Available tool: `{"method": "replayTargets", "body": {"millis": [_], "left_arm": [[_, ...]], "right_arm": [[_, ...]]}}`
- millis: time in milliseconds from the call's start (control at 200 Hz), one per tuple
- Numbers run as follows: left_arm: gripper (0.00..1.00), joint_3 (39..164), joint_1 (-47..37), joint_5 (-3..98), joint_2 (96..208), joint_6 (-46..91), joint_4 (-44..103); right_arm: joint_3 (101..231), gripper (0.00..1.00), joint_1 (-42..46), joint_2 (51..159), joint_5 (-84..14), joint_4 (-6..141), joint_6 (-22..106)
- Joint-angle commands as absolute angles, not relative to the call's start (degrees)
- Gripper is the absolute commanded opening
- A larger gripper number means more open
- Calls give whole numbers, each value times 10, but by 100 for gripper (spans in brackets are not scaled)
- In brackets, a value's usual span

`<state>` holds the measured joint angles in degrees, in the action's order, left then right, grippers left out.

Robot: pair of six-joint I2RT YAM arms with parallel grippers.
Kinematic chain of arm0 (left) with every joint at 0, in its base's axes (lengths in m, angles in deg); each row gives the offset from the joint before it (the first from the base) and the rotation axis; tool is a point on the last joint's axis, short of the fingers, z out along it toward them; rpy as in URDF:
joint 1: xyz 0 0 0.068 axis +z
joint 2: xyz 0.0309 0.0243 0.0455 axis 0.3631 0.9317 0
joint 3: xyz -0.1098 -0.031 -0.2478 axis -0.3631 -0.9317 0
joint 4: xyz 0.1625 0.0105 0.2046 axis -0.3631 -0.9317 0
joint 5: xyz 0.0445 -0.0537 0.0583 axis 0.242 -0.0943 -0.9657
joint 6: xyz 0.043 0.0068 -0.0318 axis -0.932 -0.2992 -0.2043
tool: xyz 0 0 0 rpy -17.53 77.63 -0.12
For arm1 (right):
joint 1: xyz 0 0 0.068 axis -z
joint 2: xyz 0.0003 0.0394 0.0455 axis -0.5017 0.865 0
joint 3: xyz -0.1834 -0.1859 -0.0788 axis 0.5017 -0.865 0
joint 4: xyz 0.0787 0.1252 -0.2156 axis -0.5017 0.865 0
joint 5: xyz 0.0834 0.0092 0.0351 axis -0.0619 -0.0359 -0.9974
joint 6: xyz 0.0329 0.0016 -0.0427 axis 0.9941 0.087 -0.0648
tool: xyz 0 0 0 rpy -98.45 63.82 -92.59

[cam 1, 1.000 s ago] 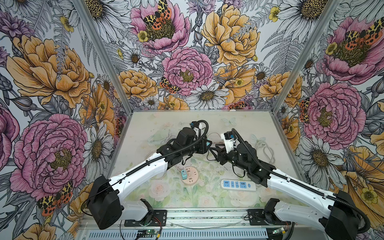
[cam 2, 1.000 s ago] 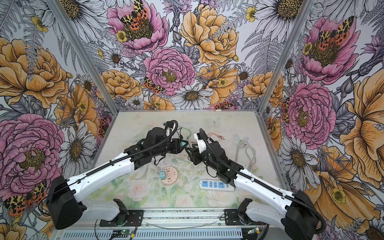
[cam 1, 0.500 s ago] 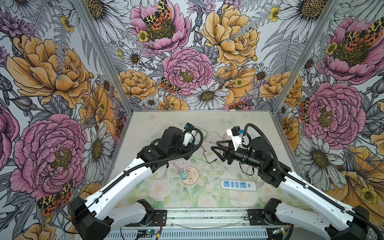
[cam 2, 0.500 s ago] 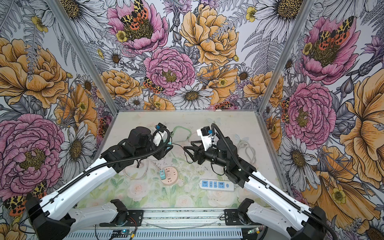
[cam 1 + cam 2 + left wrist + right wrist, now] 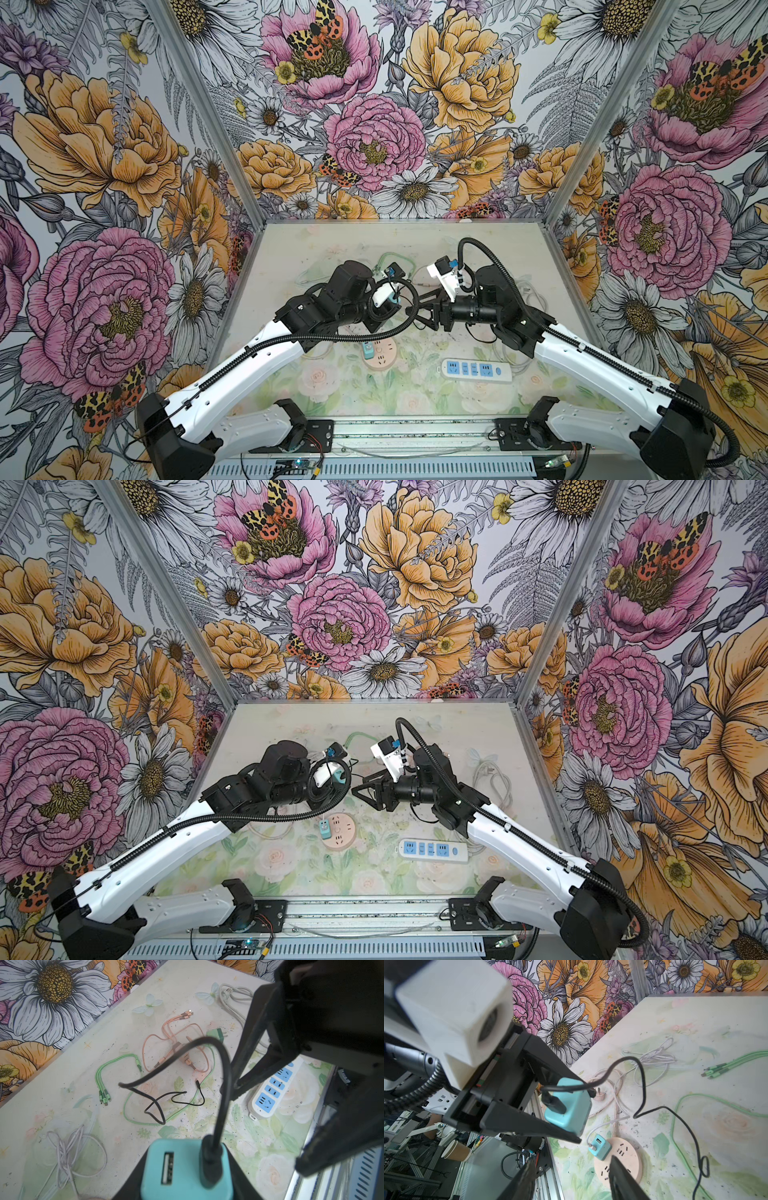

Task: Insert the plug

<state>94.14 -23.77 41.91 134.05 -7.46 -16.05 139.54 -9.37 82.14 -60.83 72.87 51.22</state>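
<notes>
Left claw (image 5: pixel 580 1111): we are pinching the charger (image 5: pixel 569 1118), cable (image 5: pixel 642 1076) plugged in.
Right claw (image 5: pixel 572 1159): we are holding it spread, empty.

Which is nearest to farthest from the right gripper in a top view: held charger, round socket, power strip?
From the right gripper:
1. held charger, beside it, in the left gripper.
2. round socket, front centre.
3. power strip, front right.
</notes>
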Motion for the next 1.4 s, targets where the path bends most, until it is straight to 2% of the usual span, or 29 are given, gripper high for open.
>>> {"method": "replayTargets", "body": {"millis": [0,130,796,1391], "left_arm": [[34,963,-242,442,1348,-96,-168],[35,966,-248,448,1354,-98,-168],[37,975,-276,447,1387,-117,-168],[40,995,-304,407,1414,-137,-177]], "right_arm": [[1393,60,-82,799,-623,701,515],[1380,63,-72,795,-636,671,534],[1378,62,-65,855,-674,604,585],[1401,59,-65,911,-668,663,573]]}}
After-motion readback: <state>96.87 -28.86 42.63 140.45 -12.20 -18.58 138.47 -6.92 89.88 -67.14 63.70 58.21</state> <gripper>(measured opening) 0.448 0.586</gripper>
